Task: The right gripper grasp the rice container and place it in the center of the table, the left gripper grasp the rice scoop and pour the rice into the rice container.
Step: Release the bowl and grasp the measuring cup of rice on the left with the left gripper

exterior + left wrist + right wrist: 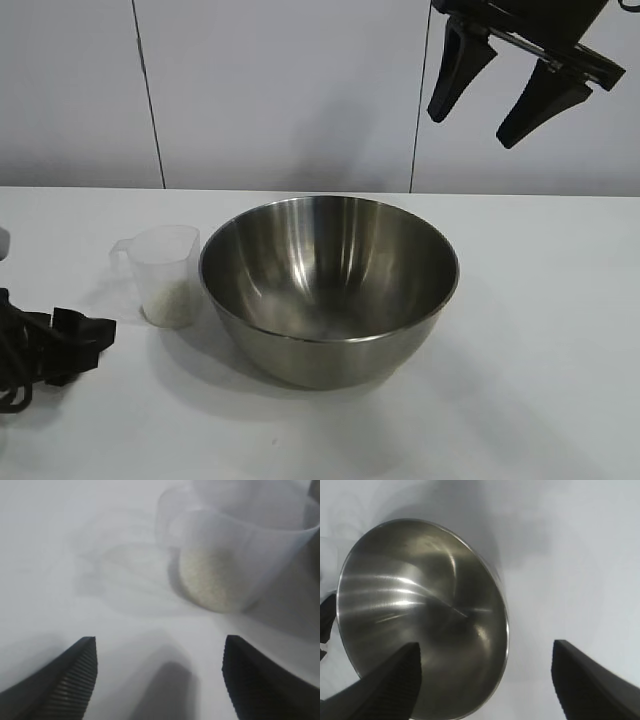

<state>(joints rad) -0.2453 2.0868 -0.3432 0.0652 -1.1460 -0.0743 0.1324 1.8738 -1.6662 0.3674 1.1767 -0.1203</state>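
Note:
The rice container, a wide steel bowl, stands empty in the middle of the white table. Close by its left side stands the rice scoop, a clear cup with rice in its bottom. My right gripper hangs open high above the table, up and to the right of the bowl; its wrist view looks down into the rice container between the spread fingers of the right gripper. My left gripper lies low at the table's left, open, a short way from the rice scoop and its rice.
Black cabling of the left arm lies on the table at the far left edge. A grey panelled wall stands behind the table. Bare tabletop stretches to the right of the bowl and in front of it.

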